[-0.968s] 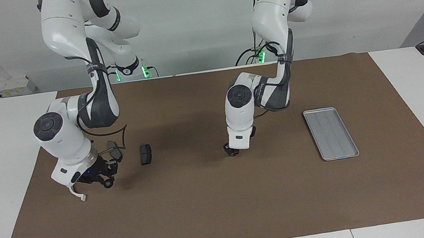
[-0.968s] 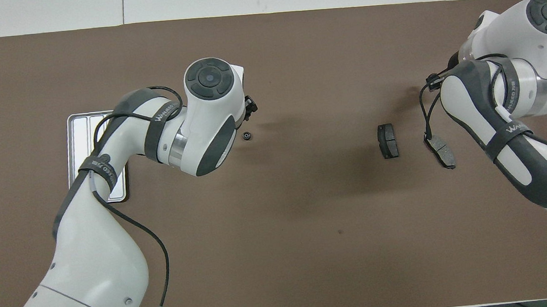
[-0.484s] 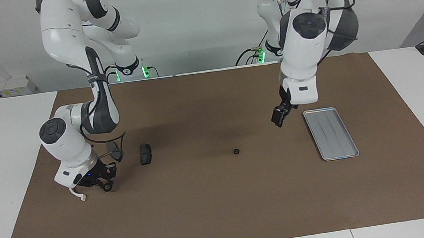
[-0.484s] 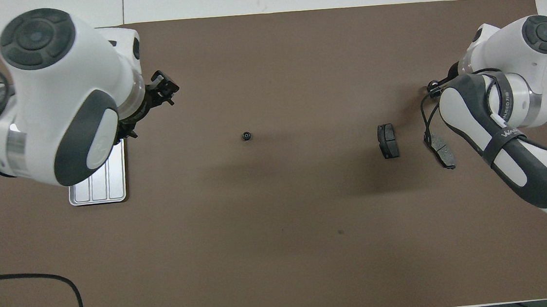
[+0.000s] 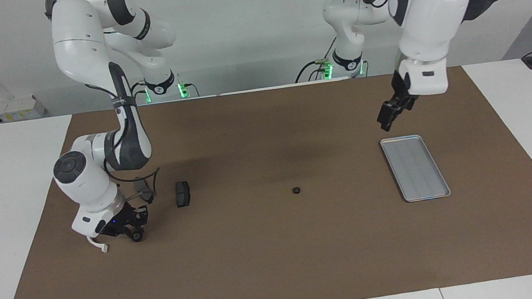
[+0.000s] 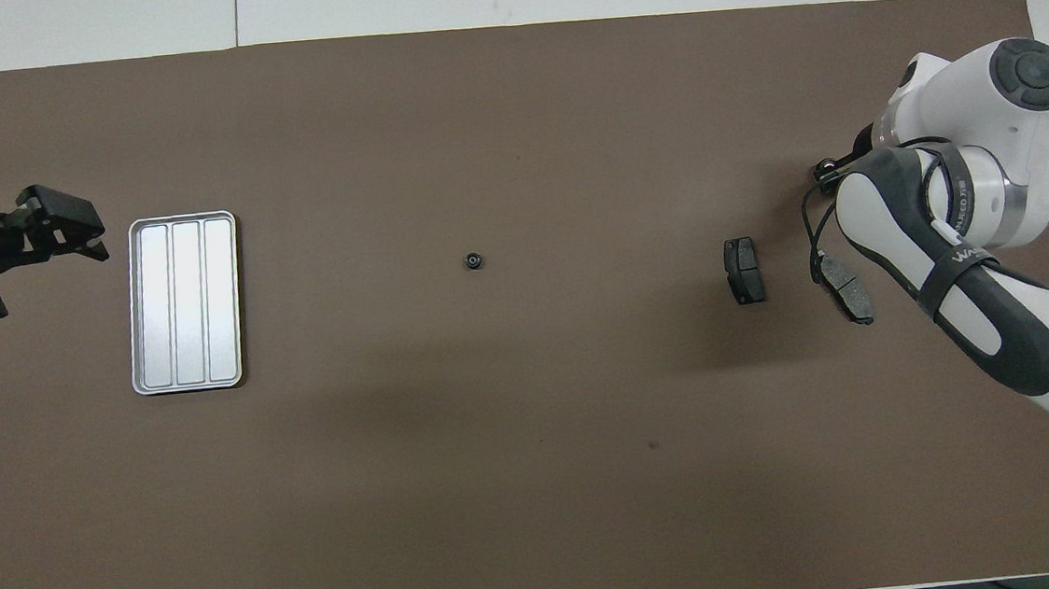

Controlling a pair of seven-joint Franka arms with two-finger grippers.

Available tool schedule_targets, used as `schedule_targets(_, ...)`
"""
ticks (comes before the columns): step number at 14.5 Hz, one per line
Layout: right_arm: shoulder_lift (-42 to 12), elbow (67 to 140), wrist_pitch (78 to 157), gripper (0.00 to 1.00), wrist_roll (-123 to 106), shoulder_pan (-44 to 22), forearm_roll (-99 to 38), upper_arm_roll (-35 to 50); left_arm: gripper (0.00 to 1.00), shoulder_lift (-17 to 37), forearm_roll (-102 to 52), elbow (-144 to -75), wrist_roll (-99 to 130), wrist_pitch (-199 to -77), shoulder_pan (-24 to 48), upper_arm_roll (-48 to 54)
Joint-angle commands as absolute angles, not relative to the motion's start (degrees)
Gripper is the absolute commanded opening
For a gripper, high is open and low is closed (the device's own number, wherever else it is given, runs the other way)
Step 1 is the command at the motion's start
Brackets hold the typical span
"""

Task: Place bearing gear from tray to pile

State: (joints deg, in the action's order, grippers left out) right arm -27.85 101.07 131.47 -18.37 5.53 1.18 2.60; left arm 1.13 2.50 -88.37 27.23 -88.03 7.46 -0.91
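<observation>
The left claw (image 5: 390, 114) hangs empty, its fingers fully parted, in the air over the brown mat beside the flat silver-grey ridged metal tray (image 5: 415, 167), which holds nothing. The small black ring-shaped bearing gear (image 5: 296, 190) lies alone mid-worktop, well apart from both claws and short of the pile. The right claw (image 5: 126, 226) sits low on the mat by the white curved plastic bracket (image 5: 96, 244), near two dark grey brake pads (image 5: 182, 193); whether it grips anything I cannot tell. The risk is that the round gear rolls when nudged, or simply stays stranded between tray and pile.
</observation>
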Motion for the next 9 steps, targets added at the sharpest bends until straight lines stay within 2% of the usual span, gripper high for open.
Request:
schedule_targets(1, -27.60, 101.87, 132.54, 0.99, -16.97, 6.50, 0.62, 3.52, 1.00, -0.08, 2.99, -90.09, 23.91, -86.49, 7.30, -0.70)
schedule_targets(5, -27.07, 99.86, 132.37, 1.00, -11.87, 4.49, 0.35, 3.78, 1.00, -1.40, 2.90, -91.66, 23.64, -86.13, 5.98, -0.27)
schedule_targets(7, -26.63, 95.64, 129.48, 1.00, -10.12, 0.72, 0.35, 3.78, 1.00, -2.02, 2.81, -92.46, 21.12, -86.13, 4.58, -0.18)
schedule_targets(9, -26.72, 90.03, 123.26, 1.00, -5.65, -2.09, 0.79, 3.78, 1.00, -1.93, 2.73, -92.55, 16.01, -87.27, 3.69, -0.09)
